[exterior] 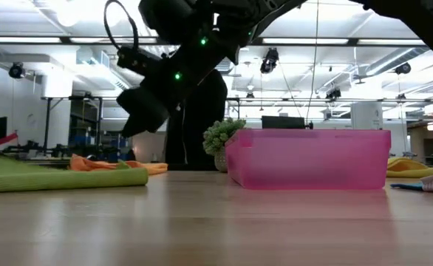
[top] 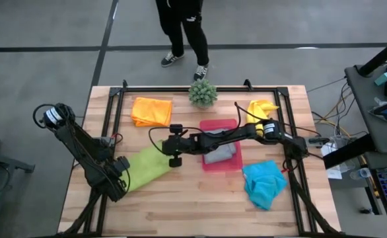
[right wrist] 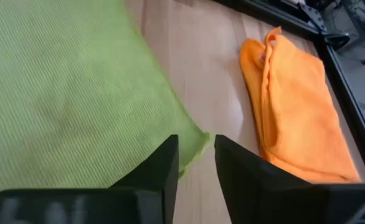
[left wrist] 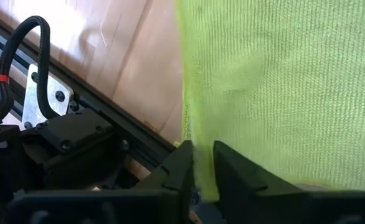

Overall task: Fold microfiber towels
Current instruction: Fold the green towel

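High view, straight down: a pale wooden table (top: 180,205) with a black rail frame around its edge stands on a grey floor crossed by dark seams. A person in dark clothes and sneakers (top: 183,33) stands just beyond the table's top edge. Workbenches with cables and gear fill the right side of the frame.

On the boards, the lime green towel (top: 144,166) lies left of centre. The left gripper (top: 119,173), at the lower left, stands slightly open around that towel's lower-left edge; the left wrist view shows its fingers (left wrist: 229,171) apart, with a strip of the green cloth between them. The right arm reaches across from the right of the frame, and the right gripper (top: 174,158) hovers at the towel's upper-right corner. In the right wrist view its fingers (right wrist: 164,163) stand spread, with the green corner in the gap between them; whether they touch it I cannot tell.

The orange towel (top: 151,111) lies folded at upper left. The grey towel (top: 221,155) sits on the pink tray (top: 218,125) at centre, partly under the right arm. The yellow towel (top: 262,108) is at upper right, the turquoise blue towel (top: 264,183) at lower right. A small potted plant (top: 203,93) stands at the top centre edge.

Low view shows an open hall behind, with ceiling strip lights (exterior: 46,41).
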You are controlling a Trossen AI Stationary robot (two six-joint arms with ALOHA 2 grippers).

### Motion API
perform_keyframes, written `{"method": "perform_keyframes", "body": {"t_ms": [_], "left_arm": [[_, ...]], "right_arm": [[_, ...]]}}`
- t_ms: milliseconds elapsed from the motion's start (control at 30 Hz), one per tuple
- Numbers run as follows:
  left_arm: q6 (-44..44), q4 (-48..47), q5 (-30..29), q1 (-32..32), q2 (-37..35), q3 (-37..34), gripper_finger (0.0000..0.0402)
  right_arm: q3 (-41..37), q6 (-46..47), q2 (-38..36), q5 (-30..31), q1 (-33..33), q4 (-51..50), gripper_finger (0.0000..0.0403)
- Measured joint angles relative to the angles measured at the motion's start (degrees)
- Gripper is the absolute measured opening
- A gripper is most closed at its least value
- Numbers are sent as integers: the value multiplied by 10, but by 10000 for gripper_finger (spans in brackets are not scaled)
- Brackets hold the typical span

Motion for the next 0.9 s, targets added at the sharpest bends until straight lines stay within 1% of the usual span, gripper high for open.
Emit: {"method": "perform_keyframes", "body": {"t_ms": [167, 267, 467, 567, 633, 700, 833, 900], "left_arm": [[0, -3, -1, 0, 0, 4, 113], [1, -5, 10, 6, -1, 20, 136], [15, -1, 16, 24, -6, 57, 146], [17, 1, 4, 33, -6, 71, 146], [23, 4, -15, 41, -4, 77, 146], [43, 21, -47, 51, -2, 79, 146], [114, 79, -132, 88, 4, 79, 146], [162, 105, -154, 118, 11, 79, 145]], "right_arm": [[0, 9, -8, 0, 10, -27, 100], [0, 23, -18, -1, 23, -61, 94], [-1, 47, -41, -1, 55, -136, 78], [-3, 64, -49, -1, 74, -178, 75], [-7, 79, -53, -1, 87, -203, 74], [-11, 92, -55, 5, 100, -219, 74], [-20, 108, -56, 54, 129, -239, 73], [-20, 113, -56, 80, 143, -254, 71]]}}
